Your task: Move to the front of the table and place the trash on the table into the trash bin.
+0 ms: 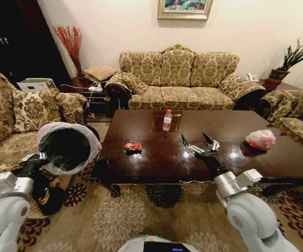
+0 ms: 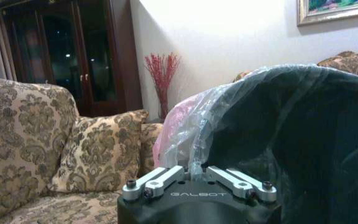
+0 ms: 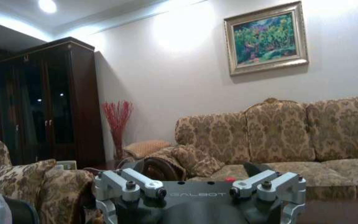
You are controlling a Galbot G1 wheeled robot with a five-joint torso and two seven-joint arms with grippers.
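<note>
Plastic-lined trash bin (image 1: 67,147) gripped — left end effector (image 1: 40,156).

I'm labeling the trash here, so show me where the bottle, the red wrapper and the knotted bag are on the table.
bottle (image 1: 167,120): head view, on its red label at mid-body.
red wrapper (image 1: 132,147): head view, on the middle of the crumpled wad.
knotted bag (image 1: 260,139): head view, on the middle of its pink-white bulge.

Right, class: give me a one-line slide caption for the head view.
Left tool holds the trash bin beside the table; open right tool hovers above it.
</note>
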